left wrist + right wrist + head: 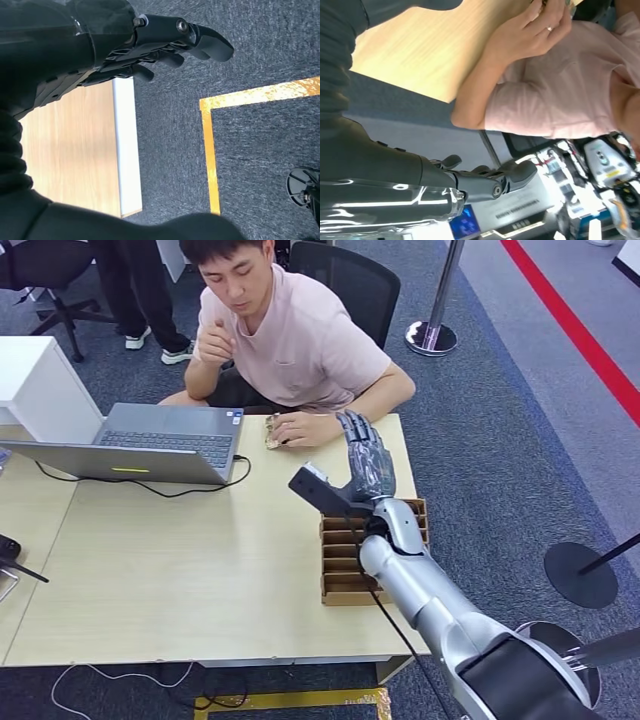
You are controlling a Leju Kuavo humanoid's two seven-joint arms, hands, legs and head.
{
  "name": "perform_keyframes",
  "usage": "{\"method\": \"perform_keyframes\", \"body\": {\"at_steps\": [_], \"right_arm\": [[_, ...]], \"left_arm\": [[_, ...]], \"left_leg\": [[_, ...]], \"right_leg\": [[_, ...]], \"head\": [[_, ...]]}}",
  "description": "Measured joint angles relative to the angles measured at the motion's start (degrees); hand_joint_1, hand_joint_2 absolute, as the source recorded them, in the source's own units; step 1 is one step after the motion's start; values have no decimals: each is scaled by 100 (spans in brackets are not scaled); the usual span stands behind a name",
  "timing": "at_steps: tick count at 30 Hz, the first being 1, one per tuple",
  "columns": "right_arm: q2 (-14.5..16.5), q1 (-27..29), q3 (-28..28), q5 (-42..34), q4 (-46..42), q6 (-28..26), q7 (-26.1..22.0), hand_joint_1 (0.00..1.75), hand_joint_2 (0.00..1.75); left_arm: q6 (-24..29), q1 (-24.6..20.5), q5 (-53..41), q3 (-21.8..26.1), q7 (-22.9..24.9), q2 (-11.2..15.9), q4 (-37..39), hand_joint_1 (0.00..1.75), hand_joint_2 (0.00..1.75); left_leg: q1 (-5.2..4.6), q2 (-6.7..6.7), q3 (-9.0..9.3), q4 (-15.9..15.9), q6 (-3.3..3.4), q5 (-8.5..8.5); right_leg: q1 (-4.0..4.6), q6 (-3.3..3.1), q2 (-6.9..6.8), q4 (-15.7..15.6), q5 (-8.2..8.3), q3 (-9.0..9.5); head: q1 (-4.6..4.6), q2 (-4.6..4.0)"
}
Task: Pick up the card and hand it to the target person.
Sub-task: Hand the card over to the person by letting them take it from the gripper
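Right hand (367, 458): dark, jointed, fingers spread, holding nothing, raised above the ribbed cardboard organizer (341, 562) on the pale wood-grain table (189, 570). Just beyond its fingertips, the seated person's hand (302, 428) holds the small patterned card (272, 431). Left hand (166, 45): fingers loosely extended, empty, over grey carpet. A slim grey laptop (162, 440) lies well to its left.

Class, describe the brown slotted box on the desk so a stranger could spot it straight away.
Start at the pale wooden desk where a person sits behind a laptop. Go to the desk's near right corner, under the robot's right arm. The cardboard box there is brown and split by thin dividers into narrow slots, unlike anything else on the desk.
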Motion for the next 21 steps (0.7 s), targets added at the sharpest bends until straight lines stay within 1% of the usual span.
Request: {"method": "perform_keyframes", "body": {"at_steps": [4,9,13,18,21], "right_arm": [[-175,-120,-423,-690,-132,362,-91,0,175],[-542,-192,-1157,-1480,-297,750,-246,0,175],[-896,-194,-1767,-1845,-357,938,-341,0,175],[-1368,-166,-2474,-2127,-351,1100,-453,0,175],[-1687,-91,-2908,-2448,-297,1323,-541,0,175]], "left_arm": [[11,3,11,0,29,2,0,0,0],[42,4,37,0,61,6,0,0,0],[75,5,97,2,108,37,0,0,0],[150,7,191,18,158,124,0,0,0],[204,9,272,25,184,197,0,0,0]], "left_leg": [[-1,-1,-3,4,1,0],[-2,-5,-8,9,4,-1],[-3,-7,-10,10,7,-2],[-5,-10,-14,11,10,-2],[-6,-14,-19,11,13,-3]], "right_leg": [[-1,4,0,0,3,-1],[-2,9,-3,-3,6,-1],[-2,12,-4,-8,8,-2],[-3,13,-12,-11,8,-5],[-3,13,-18,-13,8,-7]], "head": [[0,-1],[1,0],[0,0],[1,0],[1,0]]}}
